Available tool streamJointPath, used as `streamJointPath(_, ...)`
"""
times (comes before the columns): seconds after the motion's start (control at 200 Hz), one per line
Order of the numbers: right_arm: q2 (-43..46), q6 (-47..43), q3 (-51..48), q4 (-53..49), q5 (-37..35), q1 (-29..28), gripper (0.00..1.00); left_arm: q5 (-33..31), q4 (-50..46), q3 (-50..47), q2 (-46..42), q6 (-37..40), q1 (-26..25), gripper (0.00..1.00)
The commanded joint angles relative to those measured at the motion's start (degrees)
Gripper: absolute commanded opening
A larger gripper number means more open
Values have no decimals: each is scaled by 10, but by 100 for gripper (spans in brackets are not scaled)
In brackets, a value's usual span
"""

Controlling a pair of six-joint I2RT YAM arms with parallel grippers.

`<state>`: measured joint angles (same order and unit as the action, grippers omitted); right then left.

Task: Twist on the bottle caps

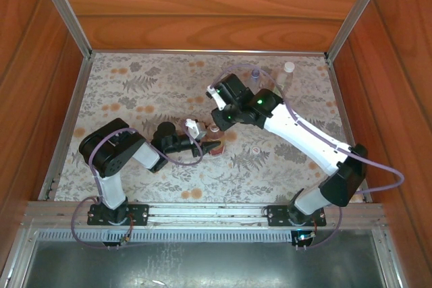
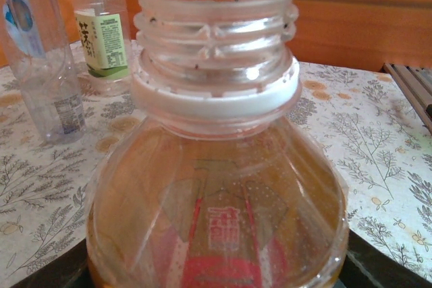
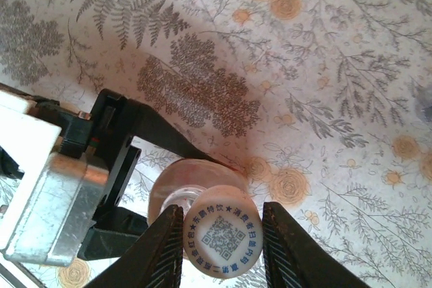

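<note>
The amber bottle is gripped around its body by the left hand and held upright near the middle of the desk. Its threaded neck is bare. A white cap is pinched at its sides by the right hand, whose jaws are closed narrowly on it, just above the bottle's mouth.

In the right wrist view the cap appears offset from the mouth rather than centred over it, though the steep angle makes this hard to judge. If the cap is lowered off-centre, its rim may catch on the lip and be tipped. Threads could then be crossed once turning is begun, and the cap would be jammed crooked.

The cap is small and smooth, so it could also be twisted out of the pinch or dropped onto the desk if it is pressed down too hard. The thin plastic bottle could be turned within the left hand's grip if the cap binds, and no tightening would be gained.

The green-label bottle and the bluish bottle stand well apart at the back, beyond any likely disturbance.
</note>
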<state>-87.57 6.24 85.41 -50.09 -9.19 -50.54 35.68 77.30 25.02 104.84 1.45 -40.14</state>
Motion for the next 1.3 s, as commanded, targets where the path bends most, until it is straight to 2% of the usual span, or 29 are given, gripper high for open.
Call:
streamJointPath(0.0,-18,-11,17,-20,-11,-14,32,-5,-23,3,6,2,-3,59)
streamJointPath(0.395,-51,-5,32,-41,-3,-22,32,-6,-25,5,8,1,-2,59)
streamJointPath(0.84,-31,5,25,-56,-5,-38,32,-6,-28,7,8,1,-2,59)
streamJointPath(1.114,-33,31,3,-42,-48,-38,31,-6,-29,5,6,2,-3,59)
streamJointPath(1.294,-30,33,4,-48,-60,-37,34,-6,-30,7,7,1,-3,59)
